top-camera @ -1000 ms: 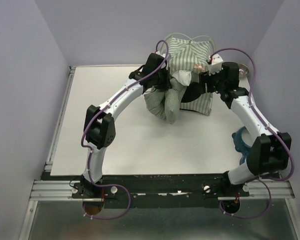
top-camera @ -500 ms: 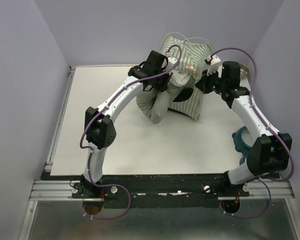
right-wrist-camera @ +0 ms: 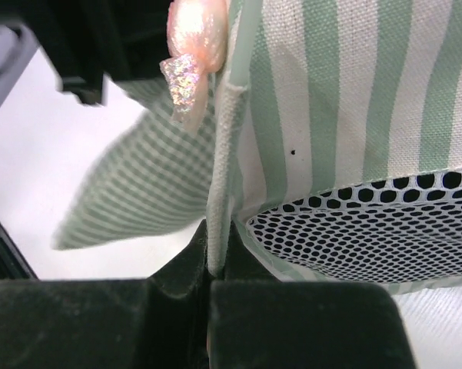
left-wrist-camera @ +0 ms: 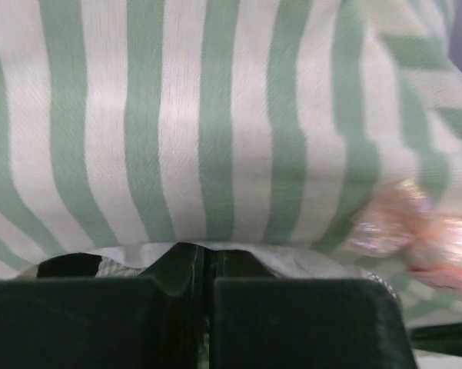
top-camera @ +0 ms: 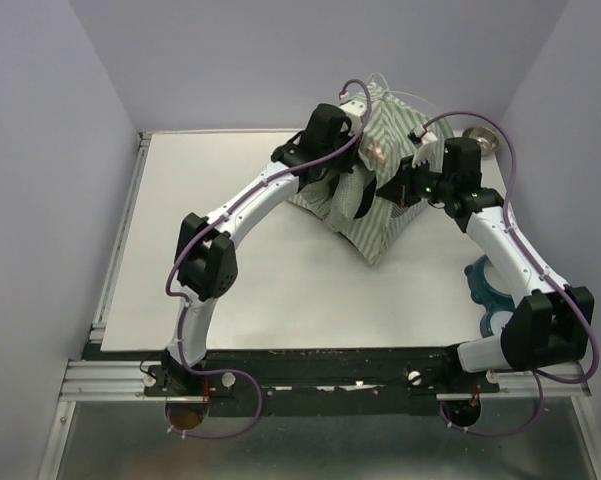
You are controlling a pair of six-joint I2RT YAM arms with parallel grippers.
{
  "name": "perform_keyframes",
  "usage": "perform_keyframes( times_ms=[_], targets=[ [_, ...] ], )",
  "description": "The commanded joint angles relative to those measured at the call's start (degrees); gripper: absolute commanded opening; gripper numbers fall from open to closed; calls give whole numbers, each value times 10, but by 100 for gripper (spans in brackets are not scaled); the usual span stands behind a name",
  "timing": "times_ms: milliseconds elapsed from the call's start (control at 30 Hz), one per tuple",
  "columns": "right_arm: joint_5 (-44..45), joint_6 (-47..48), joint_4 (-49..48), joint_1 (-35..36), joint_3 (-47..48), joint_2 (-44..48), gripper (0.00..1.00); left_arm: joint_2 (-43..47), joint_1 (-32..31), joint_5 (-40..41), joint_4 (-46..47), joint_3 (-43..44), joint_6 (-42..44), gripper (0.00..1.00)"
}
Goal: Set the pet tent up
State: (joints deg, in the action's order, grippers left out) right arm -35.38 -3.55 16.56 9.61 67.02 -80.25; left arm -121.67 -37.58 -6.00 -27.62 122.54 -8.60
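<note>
Over the far right of the table [top-camera: 230,270], the pet tent [top-camera: 377,228] had swung round and risen since a second before. Left gripper [left-wrist-camera: 205,260] and right gripper [right-wrist-camera: 214,265] were each clenched on its striped fabric, near the pink tag [right-wrist-camera: 191,61].

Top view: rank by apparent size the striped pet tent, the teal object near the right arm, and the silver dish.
1. pet tent, clearly largest.
2. teal object, partly behind the right arm.
3. silver dish, farther back; order of these two is unsure.
</note>
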Motion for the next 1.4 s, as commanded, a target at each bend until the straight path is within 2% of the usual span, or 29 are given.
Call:
perform_keyframes(
  times_ms=[0,133,300,367,500,633,767,867,967,1000,1033,1100,1267,1367],
  targets=[
    [-62,-27,18,8,-8,9,1,61,4,3,350,-176,-90,0],
    [-87,-28,22,9,-20,11,1,39,2,-46,438,-211,-134,0],
    [-131,-23,27,8,-37,11,1,25,8,-88,585,-256,-127,0],
    [-141,-23,34,8,-39,15,1,34,16,-134,635,-273,-120,0],
    [-174,-28,37,7,-45,17,1,61,15,-168,757,-338,-94,0],
    [-194,-10,53,7,-40,11,1,56,14,-163,867,-371,-108,0],
    [-210,3,68,7,-44,4,1,18,2,-154,886,-348,-114,0],
    [-204,6,70,5,-49,6,1,-25,-6,-163,869,-328,-71,2],
    [-196,-1,77,-5,-39,6,1,-17,19,-197,786,-338,-74,47],
    [-191,0,80,-8,-33,4,1,4,29,-223,759,-352,-70,59],
    [-187,4,85,-13,-27,2,1,43,40,-235,725,-373,-57,76],
    [-186,7,89,-21,-16,-3,1,108,60,-256,641,-412,-31,96],
    [-176,3,92,-32,-16,-10,1,250,117,-310,467,-457,-30,99],
    [-181,7,91,-31,-17,-11,1,325,147,-320,411,-485,-29,99]
  ],
)
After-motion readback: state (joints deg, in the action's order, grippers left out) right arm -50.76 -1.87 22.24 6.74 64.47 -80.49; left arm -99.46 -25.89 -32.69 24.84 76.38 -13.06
